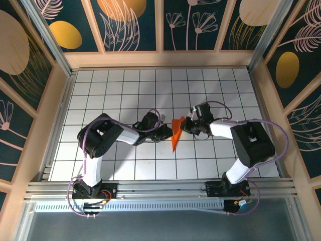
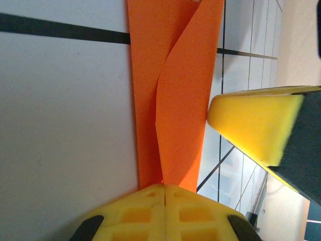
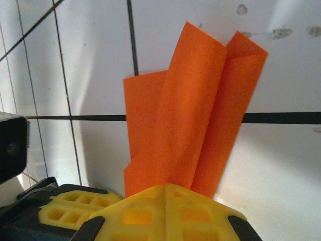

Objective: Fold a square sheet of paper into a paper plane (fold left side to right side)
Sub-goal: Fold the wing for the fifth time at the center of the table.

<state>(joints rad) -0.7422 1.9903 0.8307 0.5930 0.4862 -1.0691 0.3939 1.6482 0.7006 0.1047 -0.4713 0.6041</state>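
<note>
Here, at the near edge of the white tiled tabletop (image 1: 125, 90), two black and white arms stand on their bases, bend at the elbow and reach in toward each other. The left arm (image 1: 108, 135) lies low and points right. The right arm (image 1: 241, 138) points left. The hands meet near the middle of the tabletop.

The left hand (image 1: 168, 134) has its yellow fingers (image 2: 130, 216) pressed together, pinching the thin, bright orange paper (image 1: 175, 136) from the left side. The orange paper is folded long and narrow, with a pointed tip toward the near edge. The right hand (image 1: 185, 125) is pressed together as well, pinching the same paper from the right side. In the left wrist view, one finger of the right hand touches the paper's long edge. I cannot tell if the paper rests on the tiles or is lifted.

Past the hands, open tiles run to the pale wooden wall (image 1: 160, 59) at the back. There is open room on both sides as well.
</note>
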